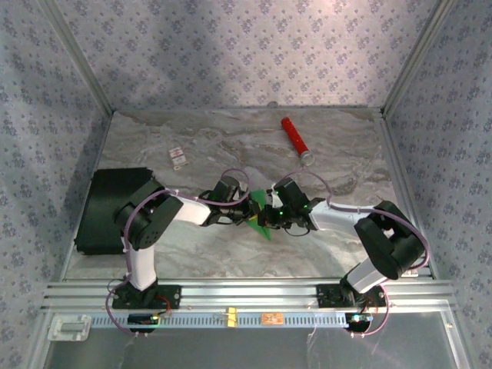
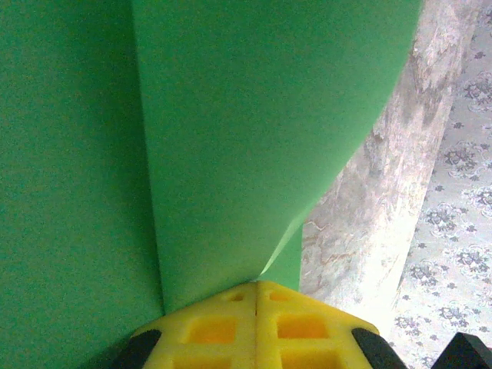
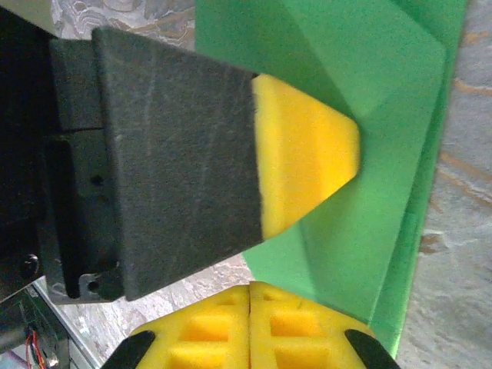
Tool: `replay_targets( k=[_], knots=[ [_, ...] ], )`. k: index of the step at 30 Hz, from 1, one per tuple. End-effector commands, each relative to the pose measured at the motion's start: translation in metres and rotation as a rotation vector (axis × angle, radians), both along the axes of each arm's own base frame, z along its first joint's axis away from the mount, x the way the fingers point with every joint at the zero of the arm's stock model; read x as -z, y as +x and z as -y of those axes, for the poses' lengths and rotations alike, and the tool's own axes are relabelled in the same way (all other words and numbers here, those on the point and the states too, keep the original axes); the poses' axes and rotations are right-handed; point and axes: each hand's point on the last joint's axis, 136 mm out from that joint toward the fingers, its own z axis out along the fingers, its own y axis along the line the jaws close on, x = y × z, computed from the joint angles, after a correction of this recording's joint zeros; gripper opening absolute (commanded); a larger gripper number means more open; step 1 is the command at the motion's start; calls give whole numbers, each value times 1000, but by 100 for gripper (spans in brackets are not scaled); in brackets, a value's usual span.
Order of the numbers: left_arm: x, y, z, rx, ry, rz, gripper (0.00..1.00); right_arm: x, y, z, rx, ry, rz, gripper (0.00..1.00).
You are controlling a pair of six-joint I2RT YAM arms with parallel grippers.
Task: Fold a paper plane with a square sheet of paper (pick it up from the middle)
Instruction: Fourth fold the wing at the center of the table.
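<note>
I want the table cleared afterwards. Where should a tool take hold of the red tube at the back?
Grip the red tube mid-body, coming straight down from above. It lies flat on the table, slanting from far left to near right, with bare marble along both long sides, so closing across its narrow width looks best.

Print on small card (image 1: 178, 157) seemingly unreadable.

we see thin, matt green paper (image 2: 254, 138), soft yellow foam pads (image 3: 307, 161) with little holes, and a smooth stone-look table (image 1: 231, 142).
</note>
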Motion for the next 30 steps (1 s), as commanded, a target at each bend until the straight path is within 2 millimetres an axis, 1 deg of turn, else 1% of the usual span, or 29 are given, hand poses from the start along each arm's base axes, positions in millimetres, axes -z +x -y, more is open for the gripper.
replay_targets(
  k=[1, 3, 7, 11, 23, 25, 27, 30],
  knots=[
    [45, -11, -27, -37, 140, -82, 6, 1, -1, -2, -26, -42, 9, 8],
    [45, -11, -27, -36, 139, -82, 6, 4, -2, -3, -33, -47, 4, 7],
    [44, -10, -27, -34, 139, -80, 6, 17, -4, 3, -14, -74, -24, 7],
    [43, -10, -26, -33, 136, -80, 6, 26, -5, 9, 3, -72, -41, 7],
    [42, -8, -24, -27, 133, -75, 6, 43, -21, 20, 42, -3, -109, 7],
    [37, -6, -21, -16, 120, -60, 6, 49, -25, 25, 59, -1, -130, 6],
    [27, -2, -16, -3, 97, -36, 8, 55, -28, 31, 84, -10, -147, 6],
    [5, 5, -7, 23, 54, 21, 12, 61, -33, 36, 103, -7, -169, 4]
  ],
)
